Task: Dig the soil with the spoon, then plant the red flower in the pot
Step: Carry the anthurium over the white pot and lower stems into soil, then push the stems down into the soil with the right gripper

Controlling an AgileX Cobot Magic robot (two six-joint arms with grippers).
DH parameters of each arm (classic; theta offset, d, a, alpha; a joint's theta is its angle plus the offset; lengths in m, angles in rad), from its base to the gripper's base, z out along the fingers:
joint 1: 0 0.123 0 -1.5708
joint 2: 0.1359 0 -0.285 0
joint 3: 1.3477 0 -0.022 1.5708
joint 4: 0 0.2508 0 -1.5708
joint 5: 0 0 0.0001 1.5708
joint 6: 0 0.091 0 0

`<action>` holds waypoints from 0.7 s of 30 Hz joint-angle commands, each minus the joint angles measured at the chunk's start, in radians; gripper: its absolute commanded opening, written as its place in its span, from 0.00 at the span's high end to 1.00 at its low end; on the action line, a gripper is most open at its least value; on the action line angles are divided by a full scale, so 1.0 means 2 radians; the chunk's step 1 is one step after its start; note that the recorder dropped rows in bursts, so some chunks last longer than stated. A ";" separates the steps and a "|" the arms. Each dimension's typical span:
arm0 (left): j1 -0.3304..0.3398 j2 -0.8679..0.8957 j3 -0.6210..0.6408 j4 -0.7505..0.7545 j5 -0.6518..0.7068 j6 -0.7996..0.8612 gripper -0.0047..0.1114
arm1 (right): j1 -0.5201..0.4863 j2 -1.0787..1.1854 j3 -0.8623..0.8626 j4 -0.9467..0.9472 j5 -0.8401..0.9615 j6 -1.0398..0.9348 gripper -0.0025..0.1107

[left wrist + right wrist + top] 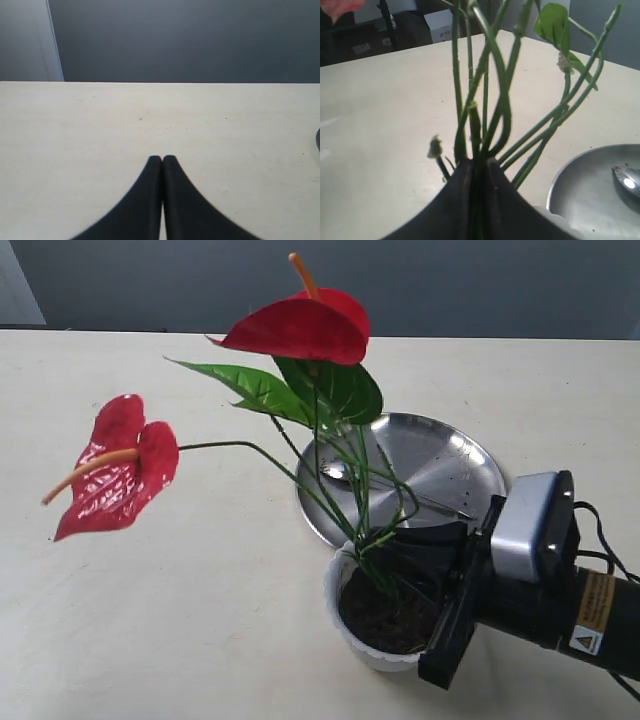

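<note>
While the right gripper pinches the flower stems over the soil in the pot, spoon on plate, left gripper closed, empty

1. Pale cream table, pretty plain top.
2. White scalloped pot sits right on it, near the front.
3. Round steel plate lies flat just behind the pot.

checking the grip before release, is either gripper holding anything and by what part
The right gripper is shut on the red flower, clamping its bunched green stems low down, just above the pot. The left gripper is shut and holds nothing.
</note>
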 commanded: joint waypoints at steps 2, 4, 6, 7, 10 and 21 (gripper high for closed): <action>-0.003 -0.001 -0.001 0.000 -0.001 0.000 0.96 | 0.013 0.036 -0.015 0.034 -0.007 -0.020 0.98; -0.003 -0.001 -0.001 0.000 -0.001 0.000 0.96 | 0.013 0.047 -0.014 0.047 -0.007 -0.026 0.98; -0.003 -0.001 -0.001 0.000 -0.001 0.000 0.96 | 0.013 0.056 -0.014 0.049 -0.007 -0.036 0.98; -0.003 -0.001 -0.001 0.000 -0.001 0.000 0.96 | 0.013 0.061 -0.014 0.048 -0.007 -0.038 0.98; -0.003 -0.001 -0.001 0.000 -0.001 0.000 0.96 | 0.013 0.070 -0.014 0.047 -0.007 -0.039 0.98; -0.003 -0.001 -0.001 0.000 -0.001 0.000 0.96 | 0.013 0.107 -0.014 0.046 -0.007 -0.046 0.98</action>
